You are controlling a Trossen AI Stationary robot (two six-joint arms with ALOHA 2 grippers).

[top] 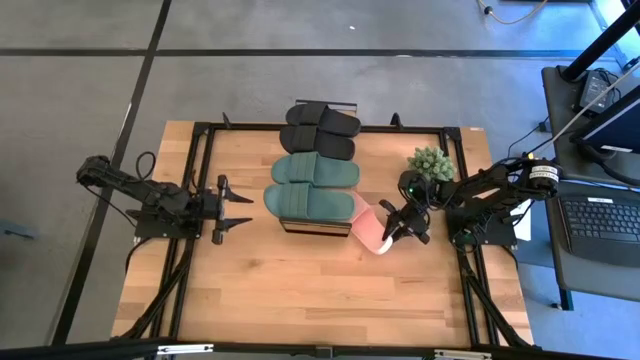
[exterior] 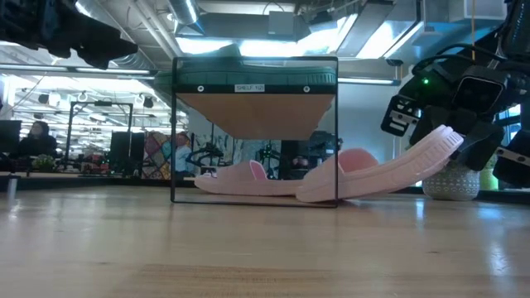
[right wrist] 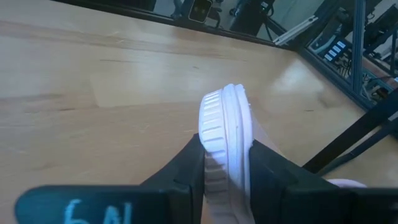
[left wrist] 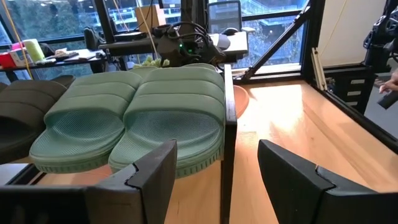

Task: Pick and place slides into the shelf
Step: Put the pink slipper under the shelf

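The shelf (exterior: pixel 173 132) stands mid-table. A dark green pair of slides (top: pixel 312 185) lies on its top board, and a black pair (top: pixel 320 128) lies just beyond them on the far side. One pale pink slide (exterior: pixel 240 178) lies flat under the top board. My right gripper (top: pixel 388 228) is at the shelf's right side, shut on a second pink slide (exterior: pixel 389 170). My left gripper (top: pixel 240 208) hangs open left of the shelf, level with the green slides (left wrist: pixel 137 118) and touching nothing. My right gripper pinches the pink slide's raised end (right wrist: pixel 225 134) between its two fingers, one on each face of the sole, which shows edge-on. The fingers come from the table's right, slanting slightly down. The slide tilts, its held end up and its low end (exterior: pixel 319 192) down by the shelf's right post.
A small green plant in a pale pot (top: pixel 430 162) stands just behind my right arm, near the table's right edge. A black frame runs round the tabletop (top: pixel 200 130). Bare wood lies on the near side of the shelf (top: pixel 320 290).
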